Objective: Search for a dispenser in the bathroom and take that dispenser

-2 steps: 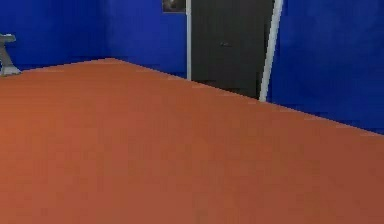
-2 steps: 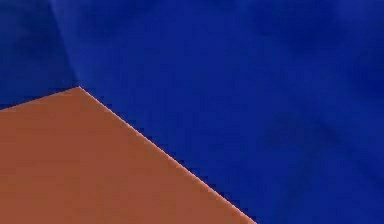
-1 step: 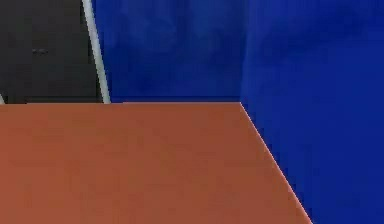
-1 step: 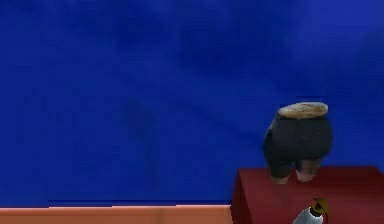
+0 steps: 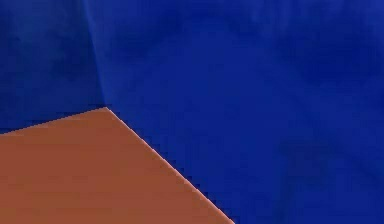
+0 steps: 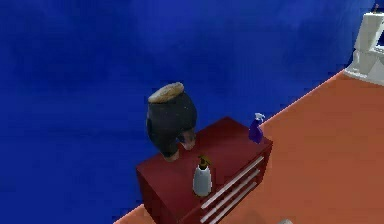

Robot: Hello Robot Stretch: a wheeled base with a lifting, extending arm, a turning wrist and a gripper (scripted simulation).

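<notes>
Jaws: couldn't tell their state from these frames. Dispenser (image 6: 203,179) was in the arm side view, lower middle of the frame. It was a pale grey rounded bottle with a dark narrow neck. It stood upright on a red drawer chest (image 6: 225,148), toward the top's lower edge in the frame. Chest had white bar handles on its drawer fronts and stood against the blue wall (image 6: 80,70). Also on the top, up-left of the dispenser and apart from it, was a dark bust (image 6: 170,120) with a tan crown, on the wall side. A blue spray bottle (image 6: 257,128) stood upright at the top's right-hand corner, apart from both. Orange floor (image 6: 330,140) took the right side of the frame. A white fixture (image 6: 370,45) was cut off at the upper right, type unclear. Forward view: wall corner (image 5: 100,60) in the upper left, blue walls either side, orange floor wedge in the lower left.
</notes>
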